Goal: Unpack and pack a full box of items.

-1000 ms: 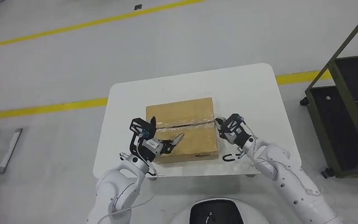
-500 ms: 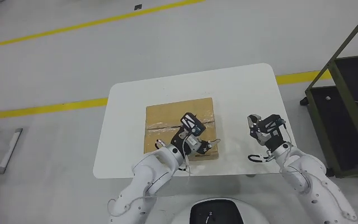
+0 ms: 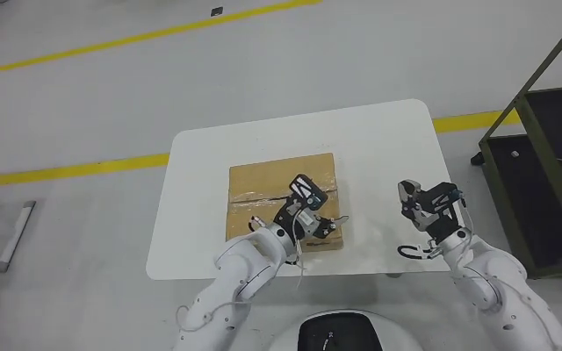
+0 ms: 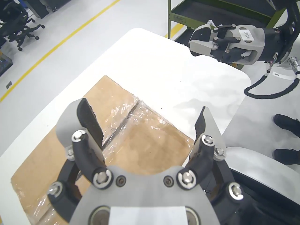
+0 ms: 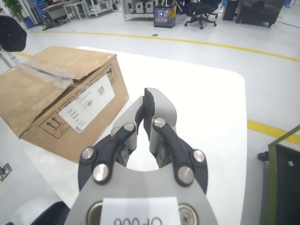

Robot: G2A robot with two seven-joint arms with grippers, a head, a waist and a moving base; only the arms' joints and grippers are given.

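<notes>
A closed brown cardboard box sits in the middle of the white table, with clear tape along its top seam. My left gripper hovers open just above the box's front right corner, its black pads spread wide over the lid with nothing between them. My right gripper is shut and empty above bare table, well to the right of the box. From its wrist view, its fingertips are pressed together, and the box's labelled side lies off to one side.
A green metal cart stands on the floor just past the table's right edge. Bare table surface lies between the box and the right gripper and behind the box. Yellow floor lines run beyond the table.
My left arm swung from the box's front left across to its front right corner. My right gripper drew back from the box's right side, out over the bare table.
</notes>
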